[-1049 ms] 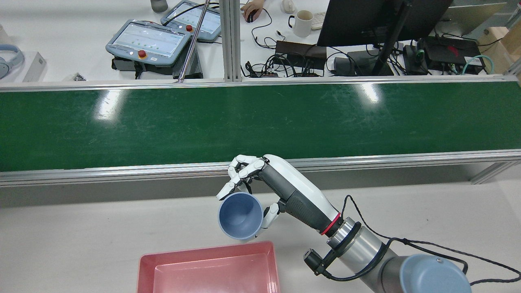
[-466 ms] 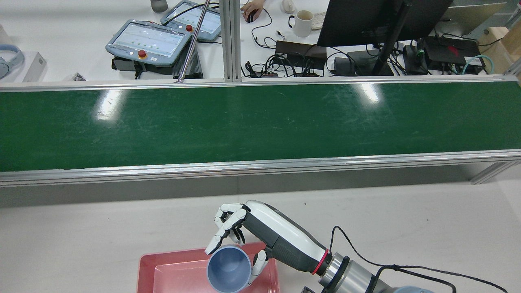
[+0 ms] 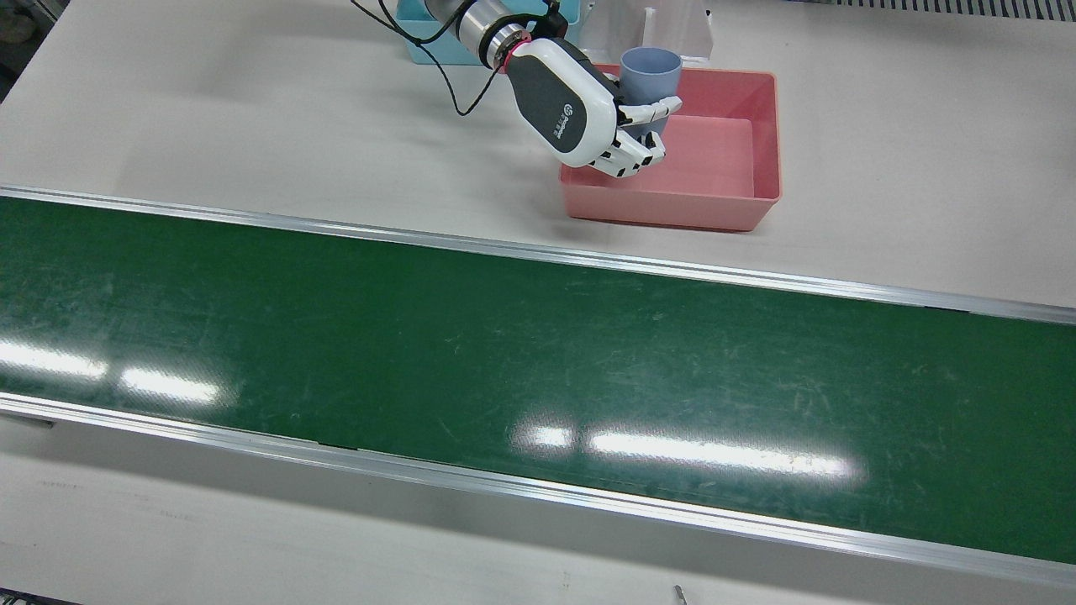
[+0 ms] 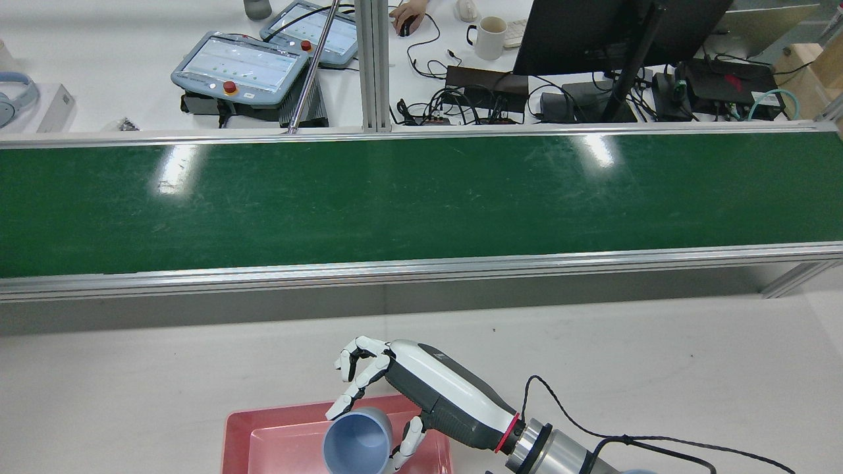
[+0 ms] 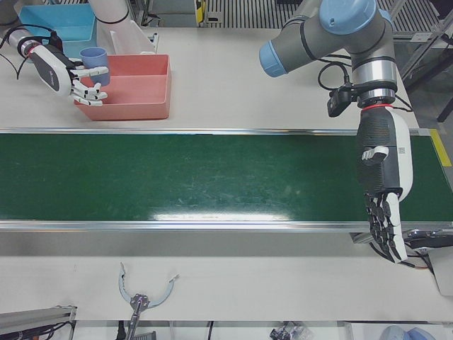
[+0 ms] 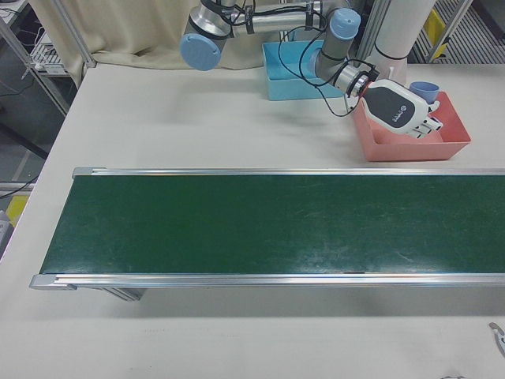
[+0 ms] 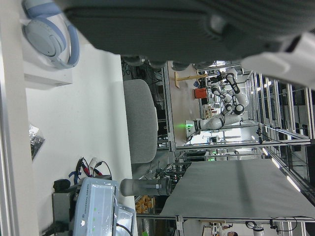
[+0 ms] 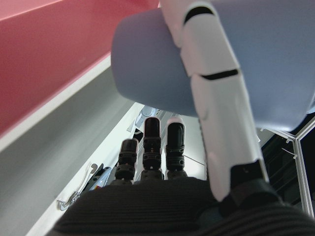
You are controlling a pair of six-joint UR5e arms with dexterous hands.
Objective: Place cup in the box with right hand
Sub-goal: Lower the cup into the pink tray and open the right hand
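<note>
The right hand (image 3: 601, 113) is releasing the blue cup (image 3: 649, 76) in the pink box (image 3: 761, 143) near the surface's robot-side edge, while the left hand (image 5: 382, 188) is hanging open.

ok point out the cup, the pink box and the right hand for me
cup (image 3: 649, 69): front view, on its upper outer wall just under the rim.
pink box (image 3: 761, 134): front view, on its side wall away from the hand.
right hand (image 3: 572, 105): front view, on the white back of the hand.
</note>
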